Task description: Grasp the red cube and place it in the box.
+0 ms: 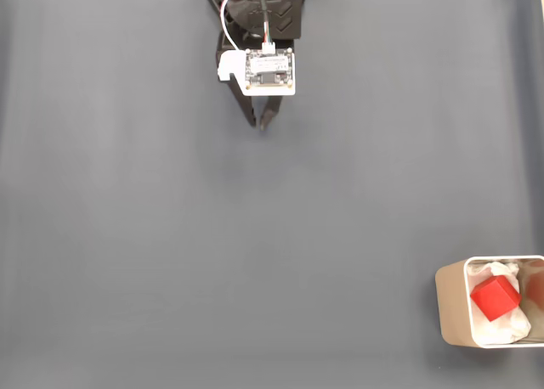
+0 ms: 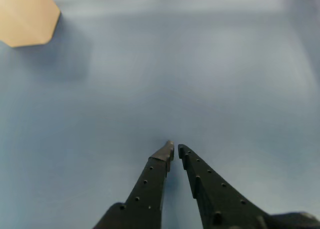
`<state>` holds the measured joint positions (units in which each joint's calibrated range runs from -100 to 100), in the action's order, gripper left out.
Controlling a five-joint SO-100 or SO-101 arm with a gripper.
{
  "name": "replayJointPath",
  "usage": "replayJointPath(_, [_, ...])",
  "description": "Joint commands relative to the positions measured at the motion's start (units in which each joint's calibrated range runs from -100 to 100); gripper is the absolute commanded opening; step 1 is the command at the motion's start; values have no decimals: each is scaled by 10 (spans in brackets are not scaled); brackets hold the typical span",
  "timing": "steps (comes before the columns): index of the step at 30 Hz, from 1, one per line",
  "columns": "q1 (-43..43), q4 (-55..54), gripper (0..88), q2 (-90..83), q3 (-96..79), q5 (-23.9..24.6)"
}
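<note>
Mat (image 1: 127, 236): dark grey, spread across nearly the whole fixed view; pale strip of table along the top edge, wide bare room in the middle and to the left.
Arm (image 1: 259, 15): folded back at the top centre of the fixed view, white board on the wrist, well apart from everything else.
Box (image 1: 450, 308): beige, at the lower right corner of the fixed view, partly cut by the right edge, white lining inside; beige corner also at the upper left in the wrist view (image 2: 25, 16).
Red cube (image 1: 495, 297): inside the box, resting tilted on the lining.
Gripper (image 1: 262, 124): empty, tips almost touching with a thin slit between them in the wrist view (image 2: 175, 149), above bare mat.
Progress: judged done, cube in the box and released; nothing left but parking the arm.
Room: no obstacle near the tips.
</note>
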<state>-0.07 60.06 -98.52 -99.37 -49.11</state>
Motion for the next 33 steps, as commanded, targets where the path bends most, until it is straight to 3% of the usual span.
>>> replayJointPath(1, [1, 84, 0, -14, -5, 1])
replayJointPath(8, [1, 157, 0, -14, -5, 2])
replayJointPath(33, [1, 158, 2, -15, -5, 2])
